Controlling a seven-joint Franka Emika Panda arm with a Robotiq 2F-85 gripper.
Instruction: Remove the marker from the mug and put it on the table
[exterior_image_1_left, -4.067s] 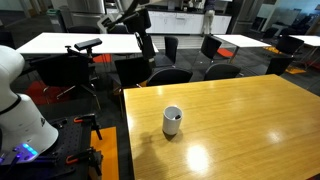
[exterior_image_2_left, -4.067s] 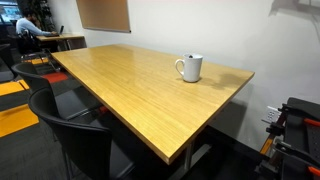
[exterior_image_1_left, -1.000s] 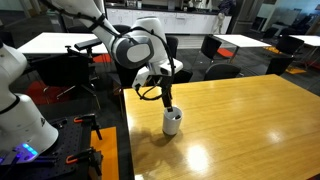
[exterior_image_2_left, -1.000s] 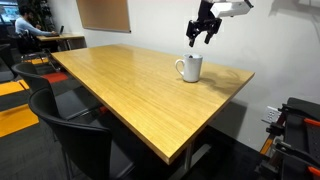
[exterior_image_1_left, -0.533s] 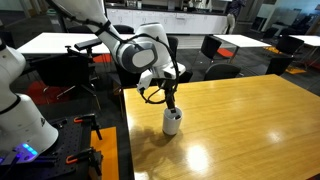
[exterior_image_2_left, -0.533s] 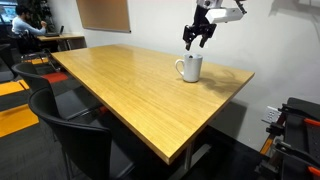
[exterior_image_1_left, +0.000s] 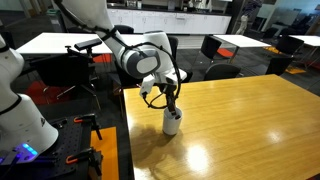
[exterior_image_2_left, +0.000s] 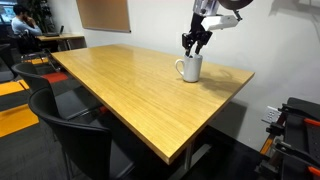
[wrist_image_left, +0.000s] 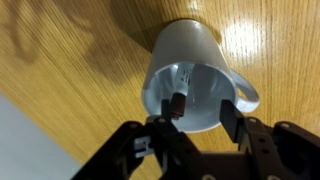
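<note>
- Just above the mug (exterior_image_1_left: 172, 123), the gripper (exterior_image_1_left: 171, 104) hangs with jaws spread, gripping nothing.
- The wrist view shows the marker (wrist_image_left: 181, 88): slim, pale, dark-tipped, leaning inside the mug.
- In both exterior views the white mug stands upright near the table (exterior_image_2_left: 120, 90) edge.

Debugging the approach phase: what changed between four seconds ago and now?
The arm swung in and the end effector came down to just above the mug, open, gripping nothing. The mug stayed put on the table, marker inside it.
</note>
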